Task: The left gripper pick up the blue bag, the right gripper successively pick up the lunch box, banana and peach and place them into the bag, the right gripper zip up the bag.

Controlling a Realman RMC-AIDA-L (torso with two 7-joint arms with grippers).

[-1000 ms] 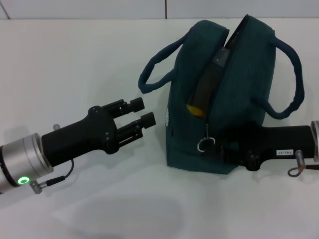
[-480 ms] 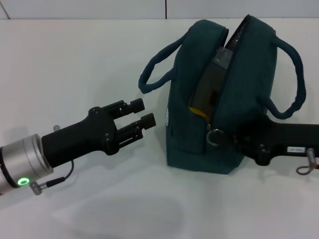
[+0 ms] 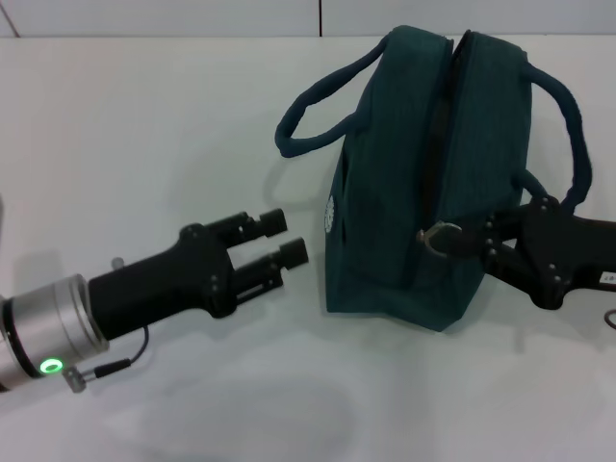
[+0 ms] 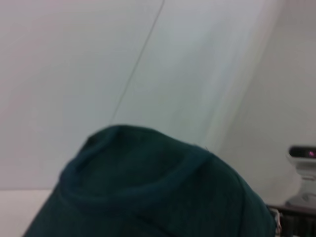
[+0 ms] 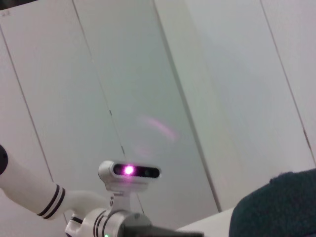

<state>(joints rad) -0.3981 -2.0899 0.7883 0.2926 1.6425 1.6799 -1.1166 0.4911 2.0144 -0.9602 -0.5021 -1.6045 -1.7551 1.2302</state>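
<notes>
The blue bag (image 3: 404,192) stands on the white table, right of centre, both loop handles up. Its top seam is drawn together into a narrow dark line. My right gripper (image 3: 478,239) reaches in from the right at the bag's near end, shut on the silver ring pull (image 3: 441,236) of the zipper. My left gripper (image 3: 279,239) hovers open to the left of the bag, a small gap away, holding nothing. The bag's top (image 4: 148,197) fills the lower left wrist view, and a corner of the bag (image 5: 281,202) shows in the right wrist view. The lunch box, banana and peach are hidden.
White table surface (image 3: 144,125) surrounds the bag, with a pale wall behind. The bag's left handle (image 3: 308,120) arches out toward the left arm. The left arm's wrist camera (image 5: 129,171) shows in the right wrist view.
The right gripper has moved up and right along the bag with the ring pull. The open seam has closed, hiding the banana. The bag tilted and shifted slightly; the left gripper edged right.
</notes>
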